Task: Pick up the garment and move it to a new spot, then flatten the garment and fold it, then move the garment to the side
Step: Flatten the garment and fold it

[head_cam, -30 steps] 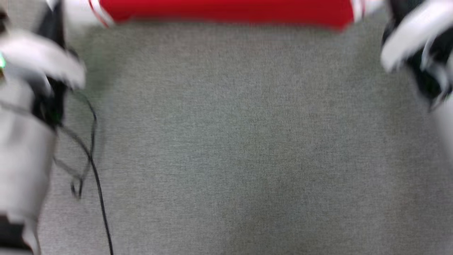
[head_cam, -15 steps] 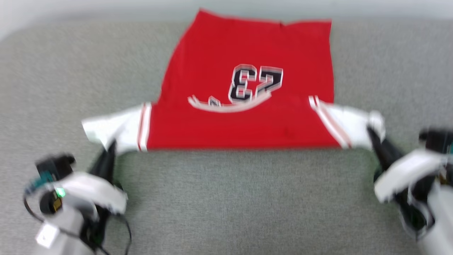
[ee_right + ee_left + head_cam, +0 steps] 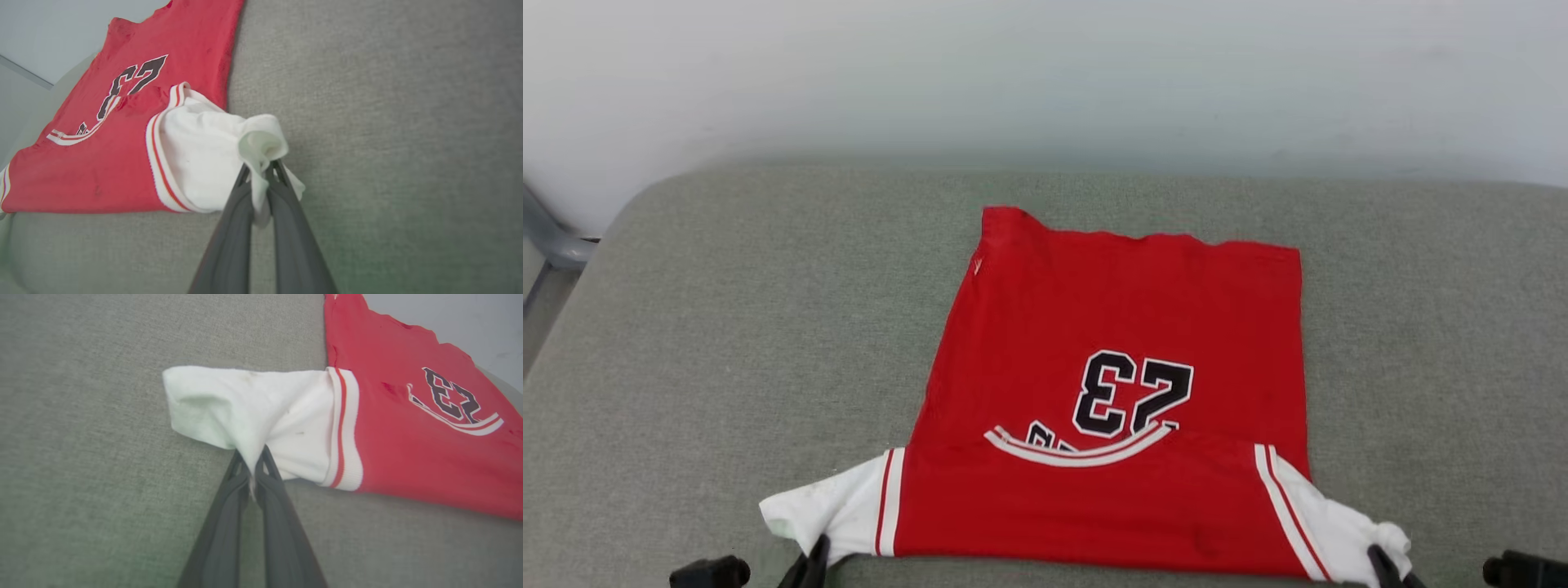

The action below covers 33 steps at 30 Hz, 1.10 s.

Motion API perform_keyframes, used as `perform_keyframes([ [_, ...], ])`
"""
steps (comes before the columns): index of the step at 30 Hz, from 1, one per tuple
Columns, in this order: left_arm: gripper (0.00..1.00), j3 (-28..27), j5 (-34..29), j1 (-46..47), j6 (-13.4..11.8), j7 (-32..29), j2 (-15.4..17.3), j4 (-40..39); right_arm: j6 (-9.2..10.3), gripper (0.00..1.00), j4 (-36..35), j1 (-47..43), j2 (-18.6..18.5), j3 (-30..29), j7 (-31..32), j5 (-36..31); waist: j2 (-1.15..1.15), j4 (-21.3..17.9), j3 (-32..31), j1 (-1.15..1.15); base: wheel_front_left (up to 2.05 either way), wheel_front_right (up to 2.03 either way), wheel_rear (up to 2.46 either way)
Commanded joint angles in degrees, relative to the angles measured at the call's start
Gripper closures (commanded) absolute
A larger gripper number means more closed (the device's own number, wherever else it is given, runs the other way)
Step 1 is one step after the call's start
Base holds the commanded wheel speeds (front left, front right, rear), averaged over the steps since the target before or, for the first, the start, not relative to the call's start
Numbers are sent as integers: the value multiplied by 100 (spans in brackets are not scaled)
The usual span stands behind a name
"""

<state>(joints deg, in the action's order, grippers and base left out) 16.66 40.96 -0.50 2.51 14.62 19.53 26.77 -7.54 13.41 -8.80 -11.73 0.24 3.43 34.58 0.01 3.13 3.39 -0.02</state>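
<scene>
Red garment (image 3: 1111, 318) — near edge folded | grey cushion (image 3: 727, 327) wide either side

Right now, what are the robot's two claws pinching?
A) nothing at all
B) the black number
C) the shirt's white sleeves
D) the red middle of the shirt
C: the left claw is shut on one white sleeve of the shirt, and the right claw is shut on the other sleeve.
</scene>
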Motion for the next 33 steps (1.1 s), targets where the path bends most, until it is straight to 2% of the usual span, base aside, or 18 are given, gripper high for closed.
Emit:
perform_keyframes([
  [1,100,-4,-10,-124,-64,-25,50,-36,10,100,-60,-152,60,-64,55,-55,-1,48,-118,2,0,0,0],
  [7,100,20,21,-583,-290,-136,67,-494,10,100,-369,-754,339,-215,428,-528,-1,86,-256,2,0,0,0],
  [9,100,58,-35,-621,-365,-187,92,-681,10,78,-438,-783,386,-272,509,-635,-1,119,-278,2,0,0,0],
  [10,100,75,-41,-612,-372,-224,85,-786,10,55,-482,-751,415,-279,544,-638,-1,139,-269,2,0,0,0],
  [12,100,121,-40,-549,-378,-326,88,-948,9,0,-594,-576,429,-269,541,-615,-1,183,-243,2,0,0,0],
  [14,100,170,-75,-443,-386,-394,107,-1103,8,0,-707,-439,459,-270,565,-445,-1,252,-215,2,0,0,0],
  [18,100,270,-205,-258,-435,-455,102,-1373,8,0,-760,21,229,-474,531,-470,-1,419,-68,2,0,0,0],
  [23,100,390,-390,49,-484,-388,20,-1753,8,0,-250,1097,-119,-932,866,-493,-1,678,335,2,0,0,0],
  [29,100,638,-635,605,-402,-311,-179,-2077,8,0,793,2589,-641,-1135,1860,-547,-1,1148,970,2,0,0,0],
  [33,100,798,-809,948,-337,-229,-341,-2208,8,0,1378,3534,-1003,-1043,2692,-654,-1,1446,1374,2,0,0,0],
])
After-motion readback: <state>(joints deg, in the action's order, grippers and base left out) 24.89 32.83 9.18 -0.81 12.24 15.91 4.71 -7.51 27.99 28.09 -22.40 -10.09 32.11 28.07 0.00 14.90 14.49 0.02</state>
